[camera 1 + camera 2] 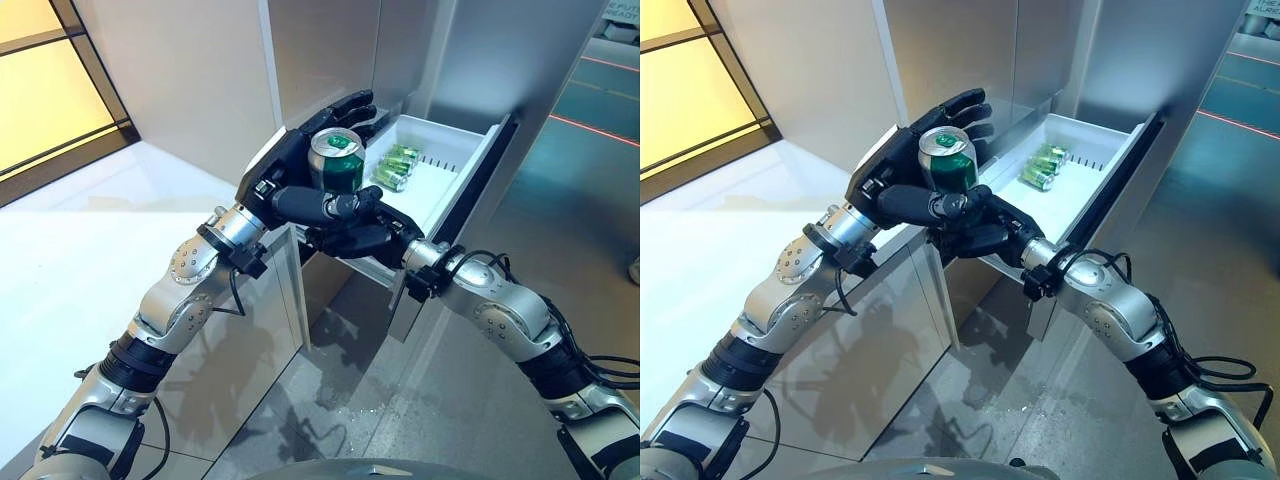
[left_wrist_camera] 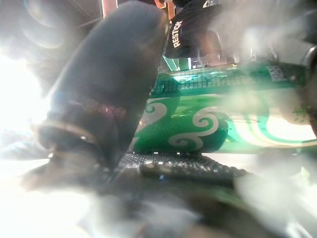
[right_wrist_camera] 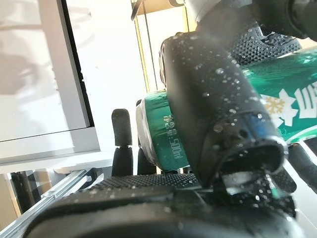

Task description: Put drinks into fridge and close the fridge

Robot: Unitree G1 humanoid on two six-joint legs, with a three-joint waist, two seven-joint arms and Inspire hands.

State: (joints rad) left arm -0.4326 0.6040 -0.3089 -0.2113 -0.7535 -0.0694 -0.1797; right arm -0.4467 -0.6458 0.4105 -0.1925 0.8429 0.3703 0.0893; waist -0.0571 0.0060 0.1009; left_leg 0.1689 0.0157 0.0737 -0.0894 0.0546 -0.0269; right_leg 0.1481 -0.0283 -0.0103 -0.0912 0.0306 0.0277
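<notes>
A green can point(image 1: 337, 160) stands upright between my two hands, just in front of the open fridge drawer point(image 1: 455, 135). My left hand point(image 1: 272, 178) backs the can with straight fingers, its thumb curled across the can's front. My right hand point(image 1: 360, 240) sits under and against the can; in the right wrist view its thumb point(image 3: 213, 99) lies over the can point(image 3: 158, 134). The left wrist view shows the can point(image 2: 198, 129) on the palm beside the thumb point(image 2: 104, 84). More green cans point(image 1: 397, 168) lie inside the white drawer.
The drawer's dark front panel point(image 1: 485, 175) juts out toward the right. Tall grey fridge panels point(image 1: 330, 50) rise behind the hands. A white surface point(image 1: 80, 230) spreads to the left, with a grey cabinet face point(image 1: 250, 330) below it.
</notes>
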